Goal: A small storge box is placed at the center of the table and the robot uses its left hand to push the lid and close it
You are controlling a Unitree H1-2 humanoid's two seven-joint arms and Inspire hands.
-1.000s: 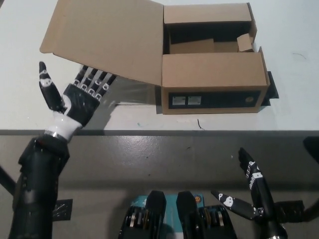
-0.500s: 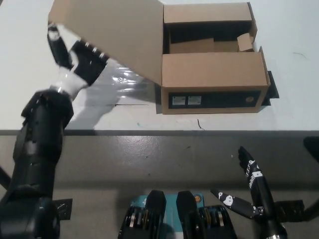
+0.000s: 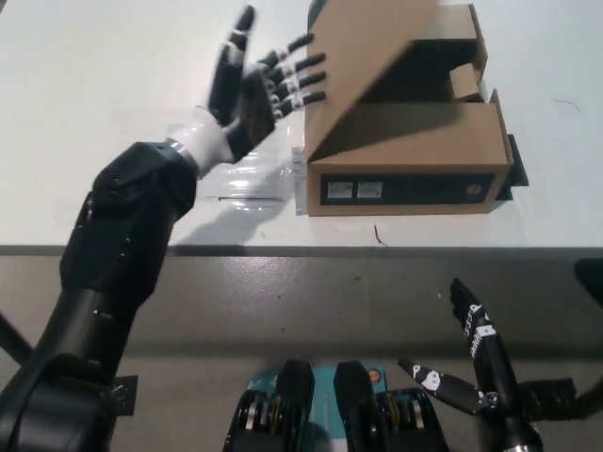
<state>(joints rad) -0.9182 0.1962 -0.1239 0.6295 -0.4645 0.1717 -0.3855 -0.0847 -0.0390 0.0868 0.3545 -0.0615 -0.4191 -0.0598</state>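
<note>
Count, head view: one cardboard storage box (image 3: pixel 405 151) with one hinged lid (image 3: pixel 372 56); two labels (image 3: pixel 355 190) on its front face. One table (image 3: pixel 94 85). Two robot hands: left hand (image 3: pixel 252 89), right hand (image 3: pixel 471 363).

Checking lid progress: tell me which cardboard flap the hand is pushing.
The large brown cardboard lid, tilted over the box opening, touched by the left hand; the small inner flap sits untouched.

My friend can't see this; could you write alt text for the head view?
The robot's left hand, open, pushes a cardboard box's lid partway over the box on a white table. Its right hand rests open at the lower right.
</note>
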